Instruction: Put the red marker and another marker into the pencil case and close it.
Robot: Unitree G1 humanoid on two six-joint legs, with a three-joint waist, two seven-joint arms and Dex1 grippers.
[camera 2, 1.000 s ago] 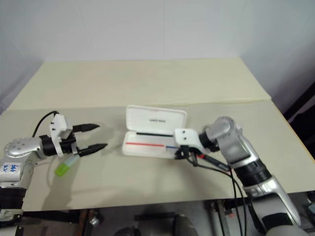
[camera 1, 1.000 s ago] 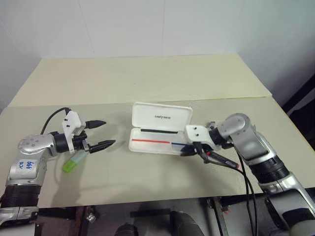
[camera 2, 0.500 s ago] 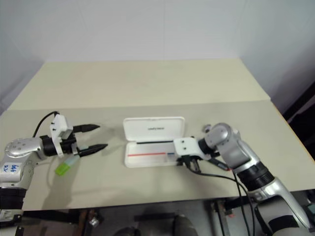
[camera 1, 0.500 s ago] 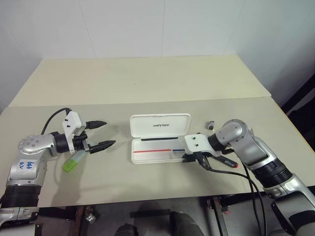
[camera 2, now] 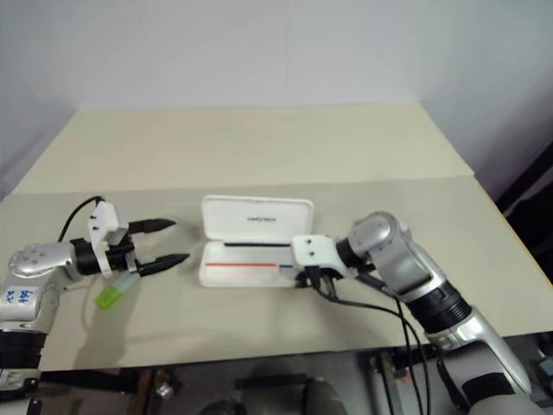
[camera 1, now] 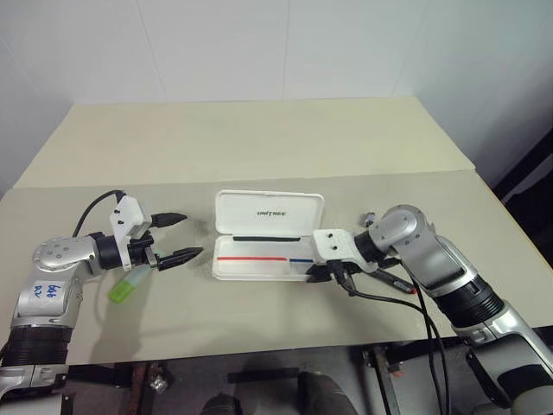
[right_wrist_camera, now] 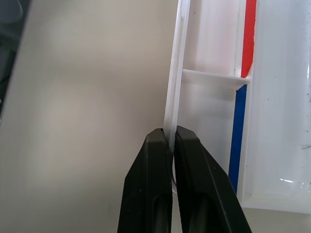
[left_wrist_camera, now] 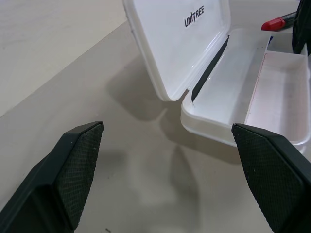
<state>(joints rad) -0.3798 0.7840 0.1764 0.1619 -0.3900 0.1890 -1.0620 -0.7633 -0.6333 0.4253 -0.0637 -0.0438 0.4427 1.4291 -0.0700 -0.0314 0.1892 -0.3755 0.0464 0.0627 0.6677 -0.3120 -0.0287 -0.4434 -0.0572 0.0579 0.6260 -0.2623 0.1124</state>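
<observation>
The white pencil case (camera 1: 259, 259) lies open on the table, its lid (camera 1: 270, 213) standing up at the back. My right gripper (right_wrist_camera: 169, 133) is shut on the case's front rim near its right end, with the red and blue stripe just inside. The red marker (left_wrist_camera: 273, 23) lies on the table right of the case, partly under my right arm (camera 1: 396, 282). The light green marker (camera 1: 128, 286) lies on the table at the left, just below my left gripper (camera 1: 190, 233), which is open and points level at the case's left end.
A small grey-black clip (camera 1: 368, 217) lies behind my right wrist. A black cable (camera 1: 380, 298) loops from the right arm over the table's front edge. A second, paler table (camera 1: 251, 138) adjoins at the back.
The right gripper, shut on the rim, has dragged the pencil case left toward the left gripper. The red marker stays on the table. The left arm has not moved.
</observation>
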